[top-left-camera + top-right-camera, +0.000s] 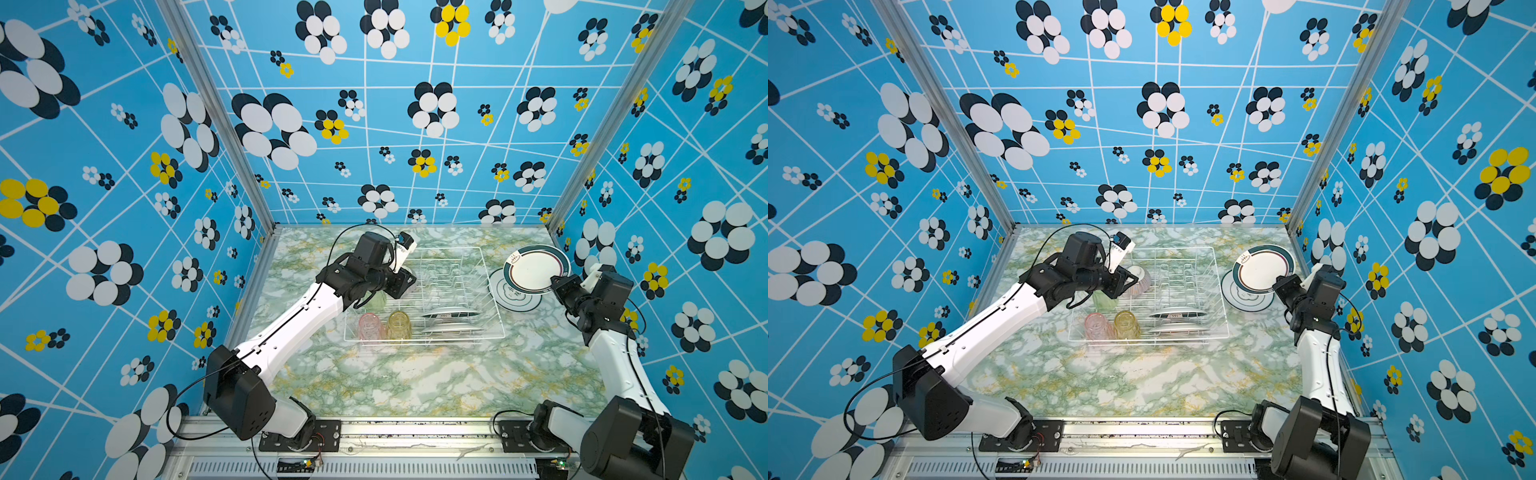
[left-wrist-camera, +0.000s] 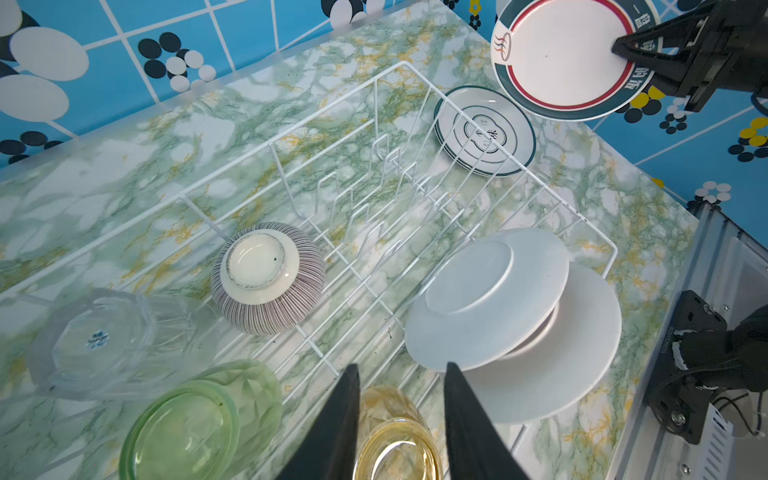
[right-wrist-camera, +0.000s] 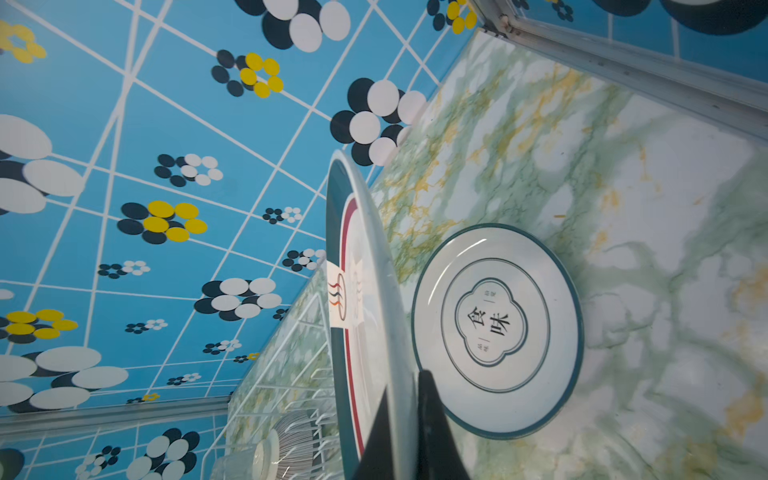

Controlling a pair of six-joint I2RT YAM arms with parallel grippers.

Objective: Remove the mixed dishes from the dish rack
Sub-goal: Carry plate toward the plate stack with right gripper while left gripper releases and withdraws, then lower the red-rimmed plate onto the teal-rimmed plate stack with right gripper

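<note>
Right pincer [image 1: 555,281]: grips green-rimmed plate [image 1: 534,268] by its edge, tilted above plate stack [image 1: 505,297] lying on the counter [image 1: 415,382] right of dish rack [image 1: 449,249].
Left pincer [image 2: 402,368]: jaws apart, empty, over rack's left side.
In rack: striped bowl [image 2: 268,278], four tumblers [image 2: 187,419], two white plates [image 2: 486,299].

The work cell is closed in on three sides by blue walls [image 1: 415,137] printed with thin white lines and flowers of black, white and yellow ovals. The corners are framed by bare aluminium posts [image 1: 218,116]. A tabletop [image 1: 415,374] covered in green-and-yellow marble print is edged at the front by an aluminium rail [image 1: 415,428]; everything is evenly lit
</note>
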